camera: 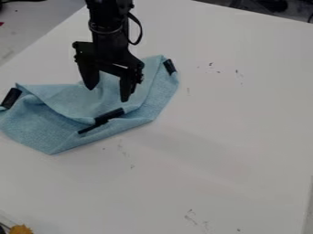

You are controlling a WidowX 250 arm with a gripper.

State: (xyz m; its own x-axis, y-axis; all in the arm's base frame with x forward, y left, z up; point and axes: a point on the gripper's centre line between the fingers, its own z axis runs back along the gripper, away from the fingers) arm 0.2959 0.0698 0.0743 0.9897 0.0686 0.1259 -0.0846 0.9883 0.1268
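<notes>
Cloth (89, 107) lies creased, nubbly; tool (108, 94) hangs over it, fingers apart.

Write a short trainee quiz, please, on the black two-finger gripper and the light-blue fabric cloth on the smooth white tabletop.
1. True or false: the black two-finger gripper has its fingers closed together.
2. What is at the left end of the light-blue fabric cloth: A, a white ring; B, a short black strip; C, a red button?
3. Fill in: The cloth is ____, not spread flat.

Key: 1 false; 2 B; 3 folded.
</notes>
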